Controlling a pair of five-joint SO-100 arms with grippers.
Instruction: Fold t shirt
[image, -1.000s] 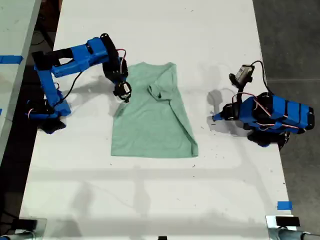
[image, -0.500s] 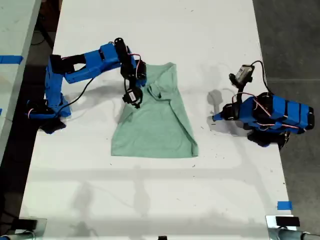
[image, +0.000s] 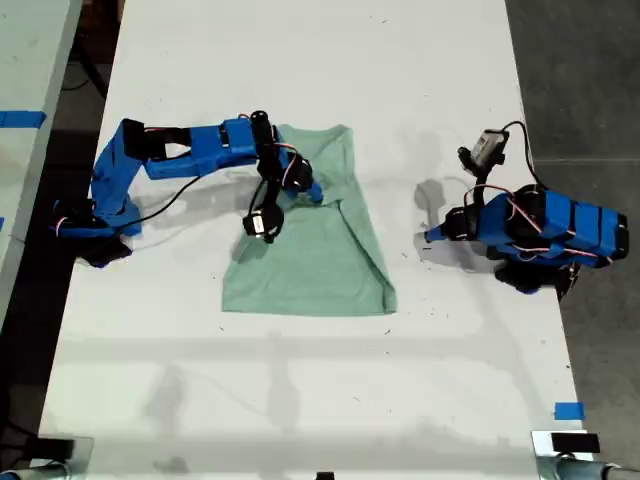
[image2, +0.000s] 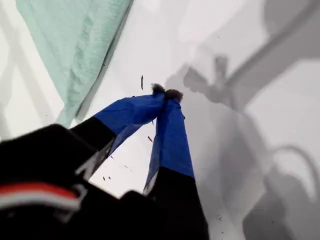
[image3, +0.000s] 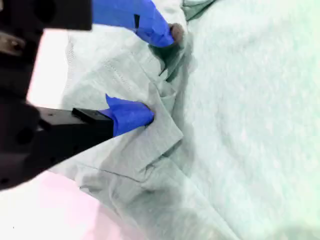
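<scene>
A long white table (image: 300, 60) fills most of the exterior view, with dark grey floor (image: 580, 70) along that view's right edge and a paler bench with blue tape (image: 20, 118) on its left. Another scrap of blue tape (image: 568, 411) is stuck near the table's lower right corner in the same view. Little dark specks are scattered on the white top around the arms.

The t shirt (image: 310, 250) is laid flat near the middle of the table, partly folded, one sleeve bunched up near the collar end.

My second gripper (image3: 155, 75) is seen over that bunched sleeve, jaws spread, one tip pressed into a wrinkle of cloth. Nothing pinched, as far as can be told.

My first gripper (image2: 166, 93) is parked low over bare table off the shirt's edge, tips pressed together on nothing, with its cable (image: 515, 135) looped behind it.
</scene>
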